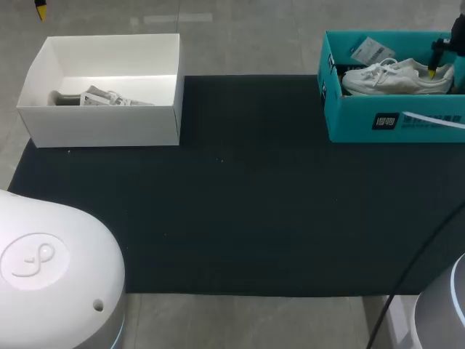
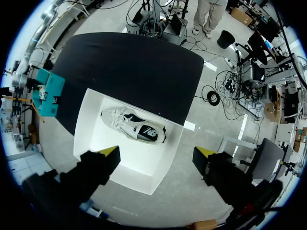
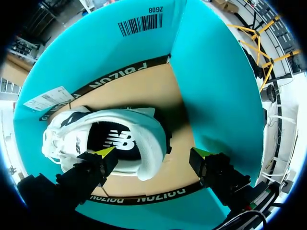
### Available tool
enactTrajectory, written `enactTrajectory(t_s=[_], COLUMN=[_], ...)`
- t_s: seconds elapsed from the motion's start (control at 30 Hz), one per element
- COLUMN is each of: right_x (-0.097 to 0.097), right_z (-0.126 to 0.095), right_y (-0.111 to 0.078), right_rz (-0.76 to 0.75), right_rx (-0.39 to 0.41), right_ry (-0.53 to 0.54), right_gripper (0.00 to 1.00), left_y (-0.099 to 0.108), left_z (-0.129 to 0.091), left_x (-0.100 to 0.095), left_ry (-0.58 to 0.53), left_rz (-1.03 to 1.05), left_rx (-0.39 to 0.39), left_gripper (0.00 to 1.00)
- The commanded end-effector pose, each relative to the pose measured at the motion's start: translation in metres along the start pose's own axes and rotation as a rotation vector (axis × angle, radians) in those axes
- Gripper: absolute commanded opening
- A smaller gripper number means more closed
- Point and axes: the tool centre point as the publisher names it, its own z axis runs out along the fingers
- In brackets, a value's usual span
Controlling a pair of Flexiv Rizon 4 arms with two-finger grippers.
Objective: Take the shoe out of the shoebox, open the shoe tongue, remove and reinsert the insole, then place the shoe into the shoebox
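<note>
A white sneaker (image 1: 396, 76) stands upright in the teal shoebox (image 1: 378, 120) at the table's far right. My right gripper (image 1: 434, 67) hangs open just above the shoe's heel end. In the right wrist view the sneaker (image 3: 139, 129) lies under the open gripper (image 3: 153, 155): one fingertip (image 3: 104, 153) is over its collar, the other over the box's cardboard floor. My left gripper (image 2: 158, 155) is open and empty, high above a white box (image 2: 91, 120) holding a second shoe (image 2: 134, 129). The left gripper's yellow tip (image 1: 40, 9) shows in the head view.
The white open box (image 1: 102, 120) stands at the far left of the black mat (image 1: 240, 203), with a grey-and-white shoe (image 1: 102, 97) inside. A paper tag (image 1: 370, 51) lies in the teal shoebox behind the sneaker.
</note>
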Motion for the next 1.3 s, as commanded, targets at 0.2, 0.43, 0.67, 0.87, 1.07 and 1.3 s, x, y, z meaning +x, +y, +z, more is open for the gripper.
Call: enactTrajectory(t_s=[0.2, 0.43, 0.67, 0.87, 1.07, 1.3], right_x=[-0.001, -0.004, -0.004, -0.008, -0.010, -0.012], right_z=[0.012, 0.009, 0.014, 0.023, 0.023, 0.015], right_y=[0.019, 0.020, 0.018, 0.016, 0.012, 0.014], right_rz=[-0.006, -0.008, -0.018, -0.010, -0.008, 0.010], right_rx=[0.048, 0.055, 0.078, 0.104, 0.114, 0.101], right_ry=[-0.004, -0.014, -0.026, -0.034, -0.043, -0.046], right_gripper=[0.44, 0.45, 0.42, 0.29, 0.00, 0.00], left_y=[-0.001, -0.001, -0.001, -0.001, -0.001, -0.001], left_z=[-0.001, -0.001, -0.001, -0.001, -0.001, -0.001], left_x=[0.000, 0.000, 0.000, 0.000, 0.000, 0.000], left_ry=[0.003, 0.003, 0.003, 0.003, 0.003, 0.003], left_rz=[0.000, 0.000, 0.000, 0.000, 0.000, 0.000], left_rx=[-0.002, -0.002, -0.002, -0.002, -0.002, -0.002], left_gripper=[1.00, 1.00, 1.00, 1.00, 1.00, 1.00])
